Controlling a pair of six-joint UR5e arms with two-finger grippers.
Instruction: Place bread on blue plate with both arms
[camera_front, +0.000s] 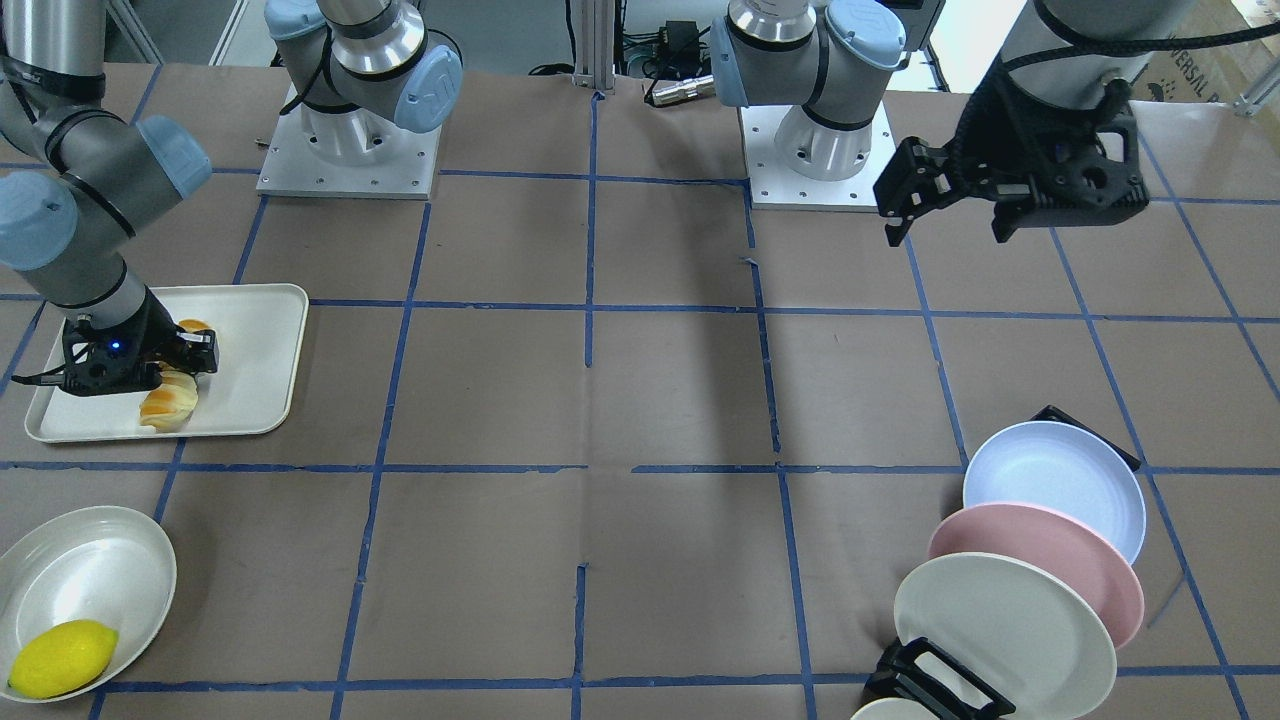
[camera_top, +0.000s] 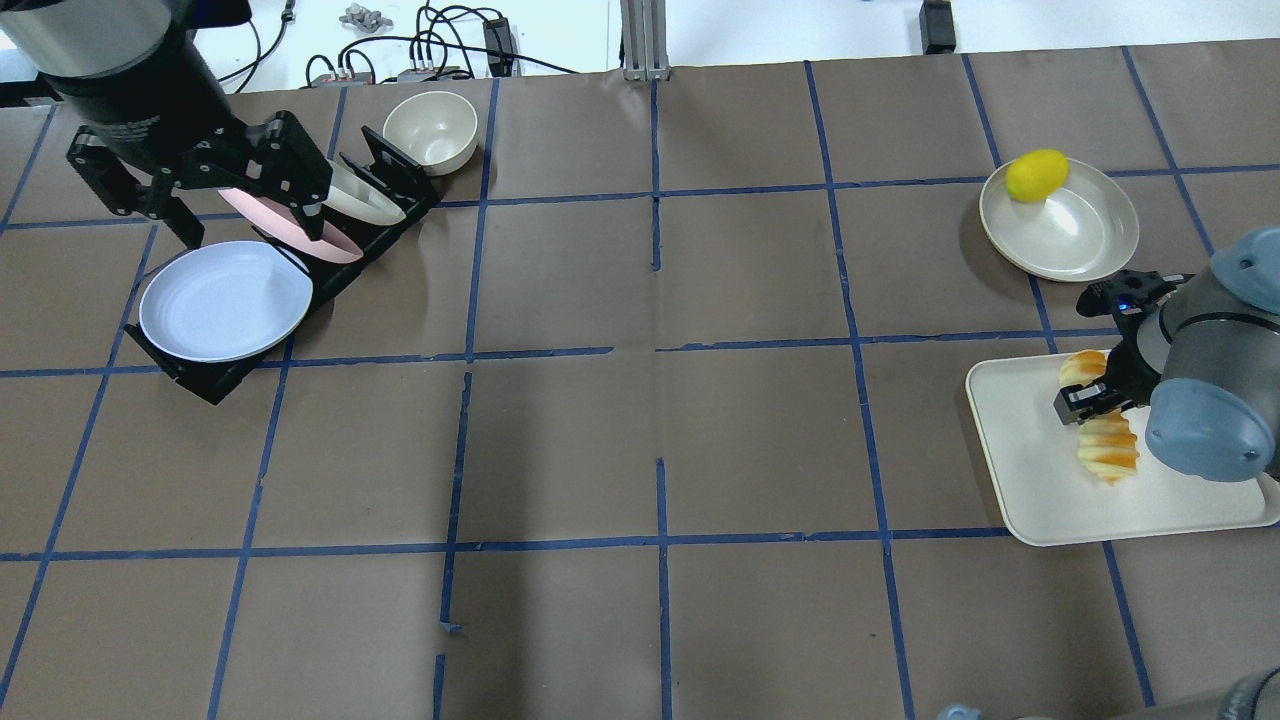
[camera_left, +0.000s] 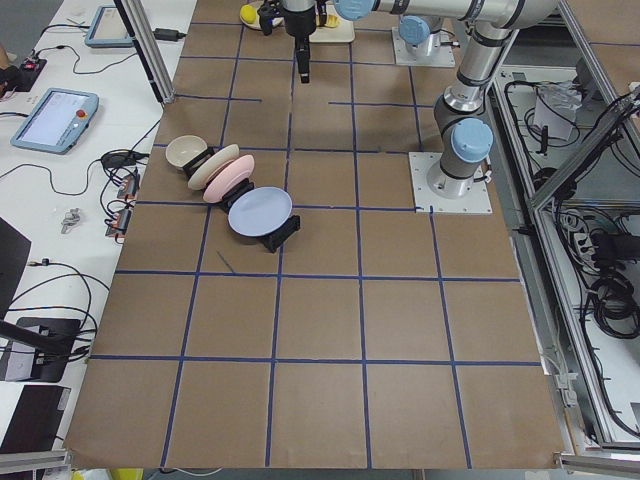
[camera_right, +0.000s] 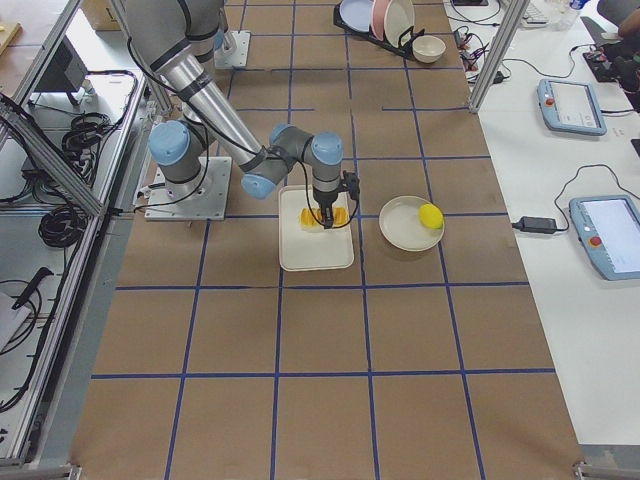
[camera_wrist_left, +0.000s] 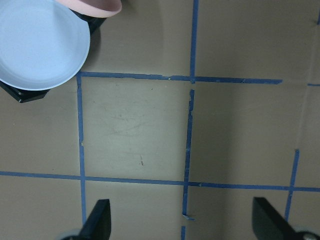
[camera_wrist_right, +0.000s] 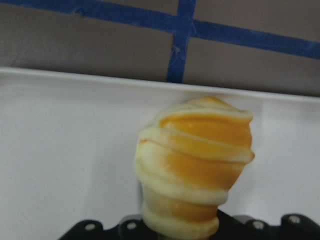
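Note:
The bread (camera_front: 170, 405) lies on a cream tray (camera_front: 260, 340), pale with orange stripes; it also shows in the overhead view (camera_top: 1105, 450) and close up in the right wrist view (camera_wrist_right: 195, 165). My right gripper (camera_front: 185, 365) is low over the tray and closing across the loaf's middle. The blue plate (camera_front: 1060, 485) leans at the end of a black rack (camera_top: 215, 385), also seen in the overhead view (camera_top: 225, 300) and the left wrist view (camera_wrist_left: 40, 45). My left gripper (camera_top: 245, 215) hangs open and empty beside the rack, well above the table.
A pink plate (camera_front: 1040, 570) and a cream-white plate (camera_front: 1000, 630) stand in the rack beside the blue one. A small bowl (camera_top: 430, 130) sits by the rack. A cream dish (camera_front: 100, 560) holds a yellow lemon (camera_front: 60, 655) near the tray.

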